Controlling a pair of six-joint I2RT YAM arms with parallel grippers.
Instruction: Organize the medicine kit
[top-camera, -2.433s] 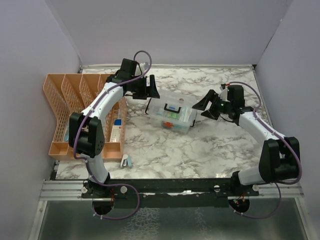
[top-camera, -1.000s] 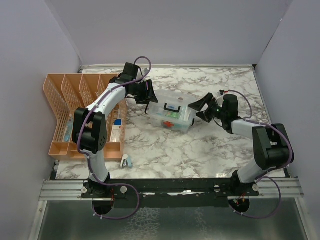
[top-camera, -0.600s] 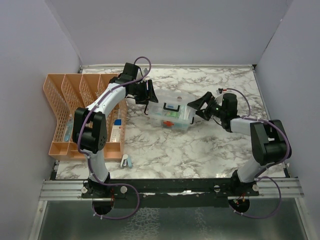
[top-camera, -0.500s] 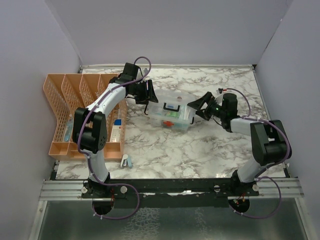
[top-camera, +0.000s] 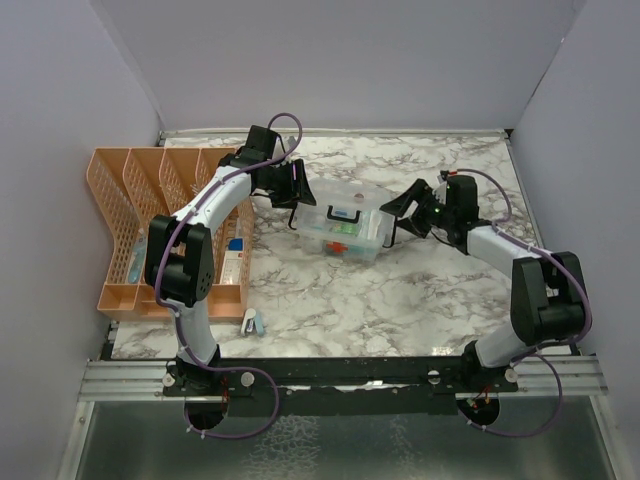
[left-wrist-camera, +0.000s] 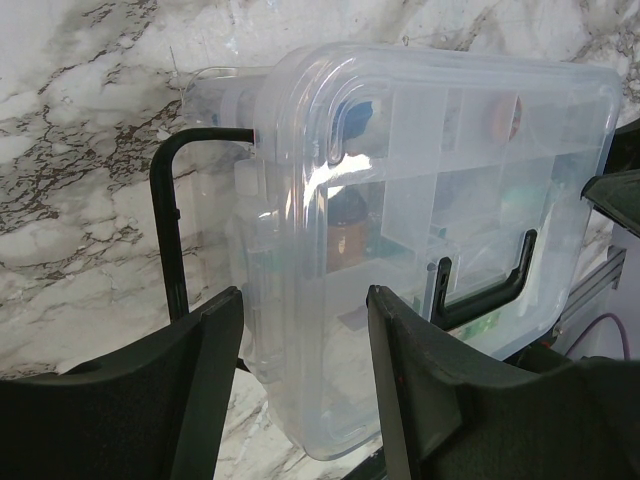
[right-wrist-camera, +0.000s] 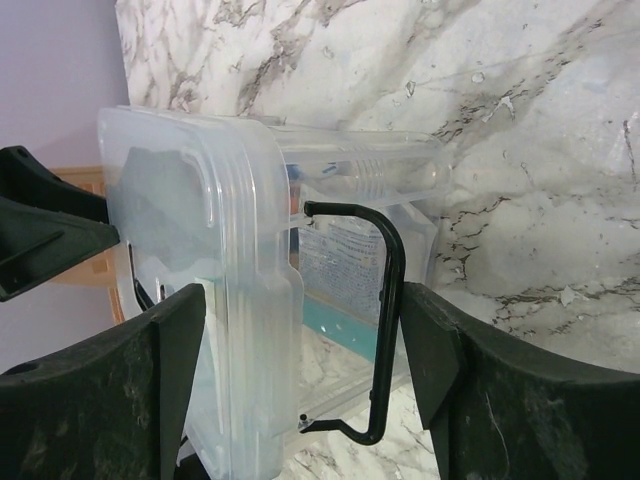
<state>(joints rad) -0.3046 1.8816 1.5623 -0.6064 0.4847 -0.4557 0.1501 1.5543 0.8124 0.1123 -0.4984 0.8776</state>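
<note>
1. Two grippers flank the medicine kit (top-camera: 345, 228), one at each short end.
2. Left gripper (left-wrist-camera: 305, 298): its fingers (left-wrist-camera: 205, 380) stand apart over the kit's left end. A corner of the clear lid shows in the gap, but I cannot tell whether either pad touches the plastic.
3. Right gripper (right-wrist-camera: 300, 298): its jaws are spread wide astride the kit's right end. The black wire clip (right-wrist-camera: 385, 320) hangs between them and rests against the right-hand finger.
4. The kit sits flat near the middle of the marble table (top-camera: 400, 300), slightly askew, with its lid on. A black handle (left-wrist-camera: 480, 290) lies on top, and a second black clip (left-wrist-camera: 170, 230) swings out at the left end.
5. Through the clear lid a brown bottle (left-wrist-camera: 345, 225) and divided compartments show.
6. An orange lattice organizer (top-camera: 130, 190) stands at the table's left edge, well apart from the kit, with a white and blue carton (top-camera: 233, 260) in one slot.
</note>
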